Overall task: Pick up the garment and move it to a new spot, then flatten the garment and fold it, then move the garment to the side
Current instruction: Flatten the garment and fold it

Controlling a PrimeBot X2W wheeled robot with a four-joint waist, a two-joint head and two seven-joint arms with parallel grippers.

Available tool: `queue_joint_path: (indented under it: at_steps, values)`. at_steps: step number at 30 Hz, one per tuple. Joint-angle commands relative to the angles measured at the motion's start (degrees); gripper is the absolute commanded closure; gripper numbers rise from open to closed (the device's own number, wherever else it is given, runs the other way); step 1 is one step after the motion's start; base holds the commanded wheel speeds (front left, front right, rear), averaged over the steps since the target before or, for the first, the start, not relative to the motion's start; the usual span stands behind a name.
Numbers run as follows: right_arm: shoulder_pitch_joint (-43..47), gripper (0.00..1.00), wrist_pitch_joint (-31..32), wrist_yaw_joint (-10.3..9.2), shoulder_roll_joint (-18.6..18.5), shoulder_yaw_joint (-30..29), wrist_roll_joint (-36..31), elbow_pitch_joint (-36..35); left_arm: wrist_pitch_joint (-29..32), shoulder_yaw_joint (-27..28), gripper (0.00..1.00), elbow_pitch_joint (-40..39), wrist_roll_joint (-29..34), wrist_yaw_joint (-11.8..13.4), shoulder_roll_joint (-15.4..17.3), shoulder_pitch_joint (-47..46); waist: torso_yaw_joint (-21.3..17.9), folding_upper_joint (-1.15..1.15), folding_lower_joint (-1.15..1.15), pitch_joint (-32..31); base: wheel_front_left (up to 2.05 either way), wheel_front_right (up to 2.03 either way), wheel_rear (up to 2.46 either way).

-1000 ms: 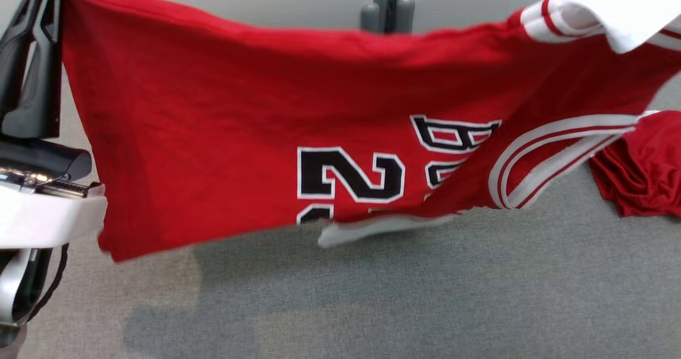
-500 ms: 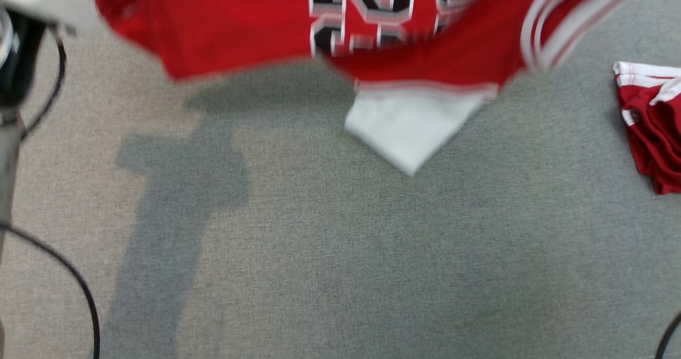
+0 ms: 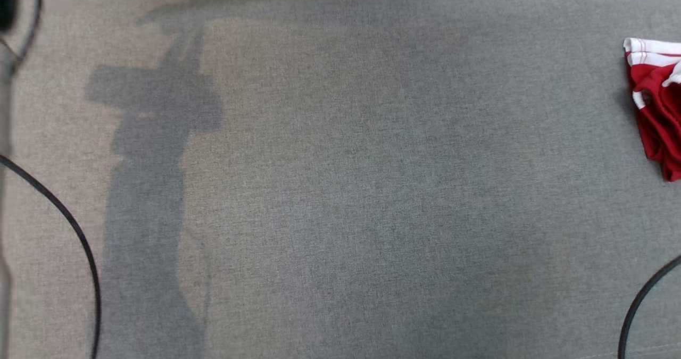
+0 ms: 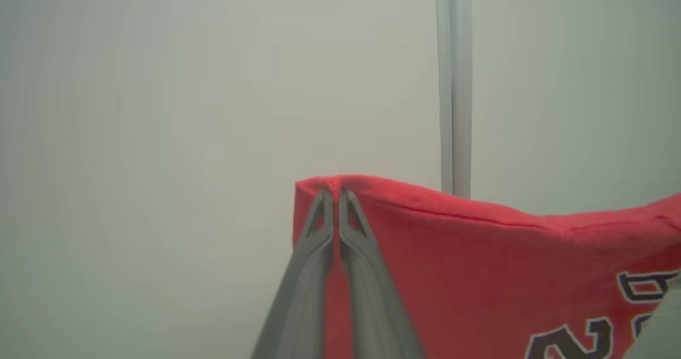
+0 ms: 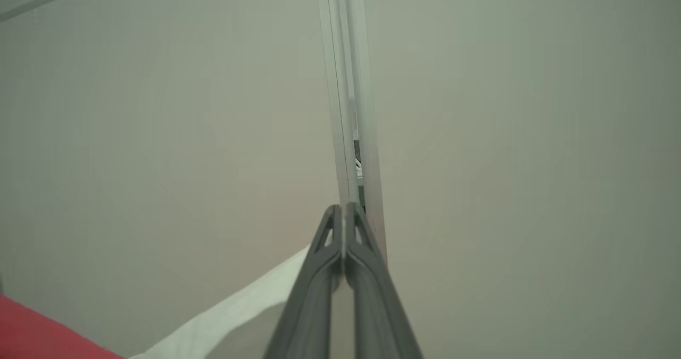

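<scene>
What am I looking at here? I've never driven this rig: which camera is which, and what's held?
It's a two-armed wheeled robot. The head camera looks down at a grey cloth surface with another red garment bunched at the right edge. The other two pictures look along each wrist's fingers. The left gripper is shut on the top corner of the red jersey. The right gripper is shut too; white trim runs taut to its fingers, so it seems pinched there.

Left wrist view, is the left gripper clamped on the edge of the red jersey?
Yes, the left gripper has its two fingers pressed together over the top corner of the red jersey, pinching its hemmed edge.
</scene>
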Motion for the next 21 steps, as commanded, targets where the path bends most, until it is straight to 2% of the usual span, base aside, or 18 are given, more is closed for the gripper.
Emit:
queue_joint_path:
  at_steps: [1, 4, 7, 16, 21]
  values:
    - [4.47, 1.00, -0.57, -0.02, -0.53, 1.14, 1.87, 0.88, -1.47, -0.22, 1.00, 1.61, -0.85, -0.43, -0.58, 3.00, 0.00, 0.00, 0.00, 0.75, 0.00, 0.00, 0.00]
    - [16.44, 1.00, -1.29, -0.01, -1.46, 3.99, 6.28, 0.94, -4.87, -0.25, 1.00, 3.90, -2.81, -0.78, -2.45, 11.26, 0.58, 0.00, 0.00, 0.99, 0.00, 0.00, 0.00]
    - [27.46, 1.00, -1.80, -0.02, -1.73, 4.78, 10.18, -1.02, -6.07, 1.05, 1.00, 2.86, -4.32, -0.29, -4.07, 20.11, 0.81, 0.00, 0.00, 0.61, 0.00, 0.00, 0.00]
    - [56.97, 1.00, -2.11, -0.01, -1.65, 4.19, 17.94, -12.08, -6.38, 4.07, 1.00, -9.71, -5.35, 1.52, -8.51, 48.86, 1.53, 0.00, 0.00, -2.70, 0.00, 0.00, 0.00]
    - [66.81, 1.00, -2.05, -0.01, -1.77, 1.93, 18.61, -17.26, -5.60, 3.76, 1.00, -14.15, -6.28, 2.70, -8.52, 58.58, 1.94, 0.00, 0.00, -4.82, 0.00, 0.00, 0.00]
